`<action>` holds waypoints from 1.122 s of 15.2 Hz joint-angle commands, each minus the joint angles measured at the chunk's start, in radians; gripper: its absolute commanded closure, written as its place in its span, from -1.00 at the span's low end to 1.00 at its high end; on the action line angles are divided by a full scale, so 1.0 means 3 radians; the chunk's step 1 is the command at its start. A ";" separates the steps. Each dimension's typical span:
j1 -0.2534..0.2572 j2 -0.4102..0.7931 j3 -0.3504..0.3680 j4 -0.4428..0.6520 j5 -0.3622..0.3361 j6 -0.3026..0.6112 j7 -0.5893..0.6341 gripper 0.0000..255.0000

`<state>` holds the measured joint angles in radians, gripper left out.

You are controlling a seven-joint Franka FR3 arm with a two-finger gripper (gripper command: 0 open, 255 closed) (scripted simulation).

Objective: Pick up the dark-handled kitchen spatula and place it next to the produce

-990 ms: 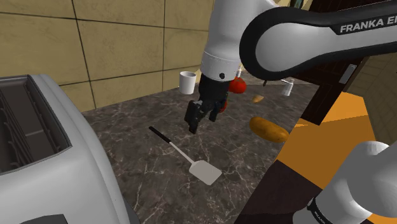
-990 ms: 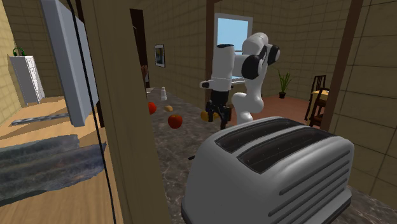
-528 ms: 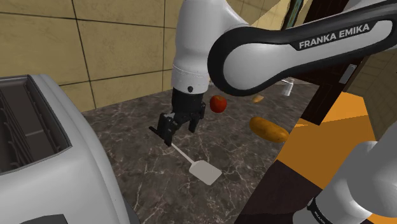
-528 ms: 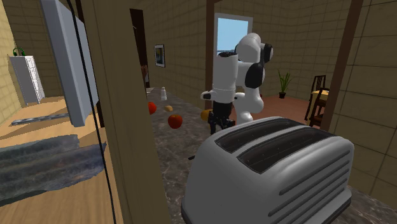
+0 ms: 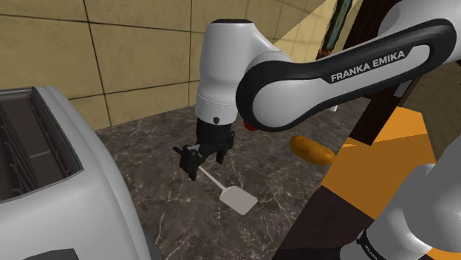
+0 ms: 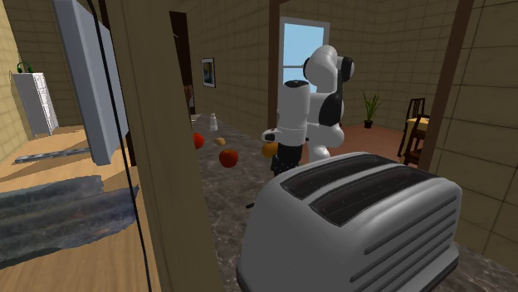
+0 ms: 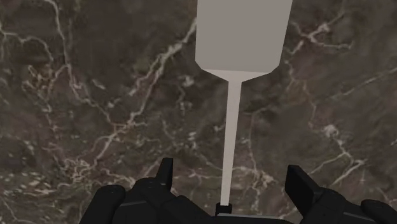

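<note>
Hovering low over the marble counter point(image 5: 148, 185), the gripper point(image 7: 232, 184) has its fingers point(image 7: 167, 177) spread wide, one on either side of the spatula point(image 7: 238, 44). The pale shaft runs out from between them, and the flat blade lies on the stone beyond the fingertips. The dark handle starts just under the hand and seems untouched, though that part is mostly hidden. A toaster point(image 5: 44, 170) stands close on one side of the gripper. A brown potato point(image 5: 312, 149) lies well apart on the other side, with a red tomato point(image 6: 228, 157) nearby.
</note>
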<state>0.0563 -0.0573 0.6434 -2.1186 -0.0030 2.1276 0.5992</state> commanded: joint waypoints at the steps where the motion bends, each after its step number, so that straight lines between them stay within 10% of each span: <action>1: -0.0001 0.0003 0.0000 -0.0004 -0.0002 0.0007 0.0000 -1.00; 5: -0.0001 0.0003 0.0000 -0.0004 -0.0002 0.0007 0.0000 -1.00; 6: -0.0001 0.0003 0.0000 -0.0004 -0.0002 0.0007 0.0000 1.00; 17: -0.0002 -0.0034 -0.0007 0.0054 0.0024 -0.0081 -0.0021 1.00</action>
<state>0.0558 -0.0648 0.6417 -2.1108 0.0022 2.1143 0.5945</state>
